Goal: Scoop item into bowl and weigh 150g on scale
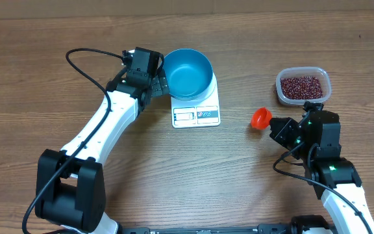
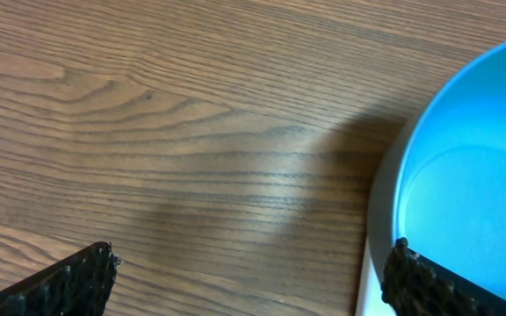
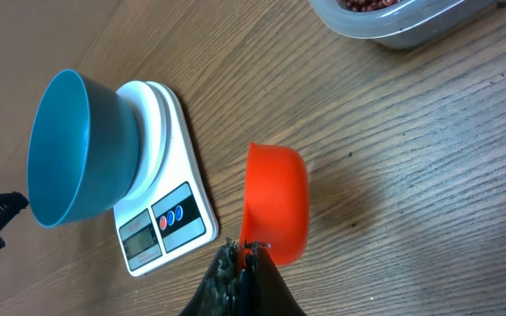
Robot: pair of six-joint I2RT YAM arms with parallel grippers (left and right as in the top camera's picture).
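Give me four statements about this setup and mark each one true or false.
1. The blue bowl stands on the scale. True.
2. The bowl holds beans. False: it is empty; the beans are in the plastic container.
3. The right gripper is shut on the orange scoop. True.
4. The left gripper is shut. False: it is open, beside the bowl.
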